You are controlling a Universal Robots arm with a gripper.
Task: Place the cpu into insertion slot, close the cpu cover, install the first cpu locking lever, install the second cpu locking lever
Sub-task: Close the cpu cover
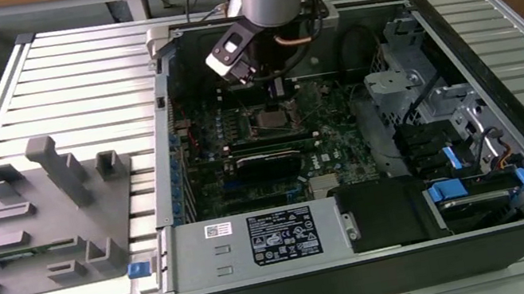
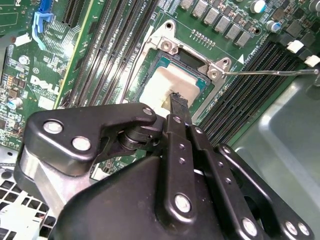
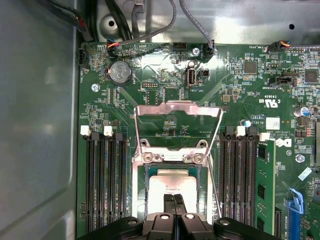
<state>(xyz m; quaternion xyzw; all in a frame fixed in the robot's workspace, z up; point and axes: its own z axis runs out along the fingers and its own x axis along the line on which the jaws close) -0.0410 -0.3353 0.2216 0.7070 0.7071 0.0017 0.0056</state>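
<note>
The cpu (image 3: 172,184) lies flat in the socket, a pale square chip; it also shows in the second wrist view (image 2: 162,85). My gripper (image 3: 174,199) hangs just over its middle with both fingertips pressed together and nothing between them. In the second wrist view the gripper (image 2: 178,101) tip sits right above the chip. The cpu cover (image 3: 178,107), a thin silvery frame, stands swung open beside the socket. A thin wire locking lever (image 2: 270,73) sticks out sideways, raised. In the exterior view the gripper (image 1: 275,92) reaches down into the open computer case above the socket (image 1: 269,120).
Black memory slots (image 3: 105,175) flank the socket on both sides. The case (image 1: 512,95) lies open on a slatted table, with a drive cage (image 1: 424,86) at the exterior view's right and a power supply (image 1: 257,241) in front. A grey fixture block (image 1: 39,227) sits to the left.
</note>
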